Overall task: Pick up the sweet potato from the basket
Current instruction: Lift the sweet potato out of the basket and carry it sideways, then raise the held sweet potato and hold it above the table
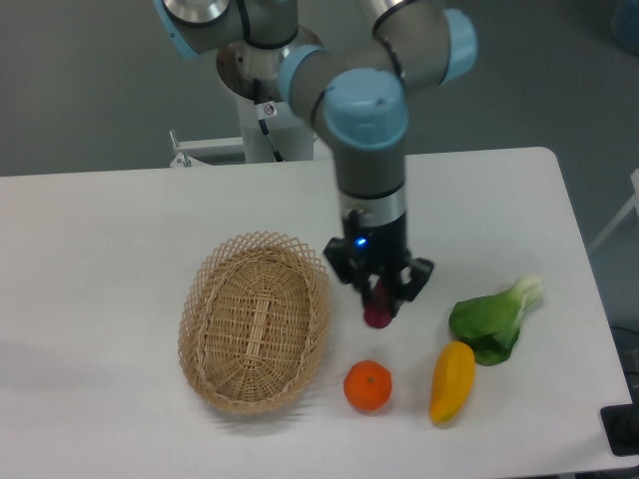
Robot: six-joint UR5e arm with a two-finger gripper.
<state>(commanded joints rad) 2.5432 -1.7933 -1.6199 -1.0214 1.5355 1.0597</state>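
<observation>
the hand (378, 299) grips the sweet potato (376, 312), long axis vertical, tip down; right of the basket (256, 324)

- A white desk (120, 230) with rounded corners fills most of the view.
- Behind it lies grey floor (80, 80), evenly lit.
- A dark object (621, 429), perhaps a device, sits at the lower right edge.
</observation>
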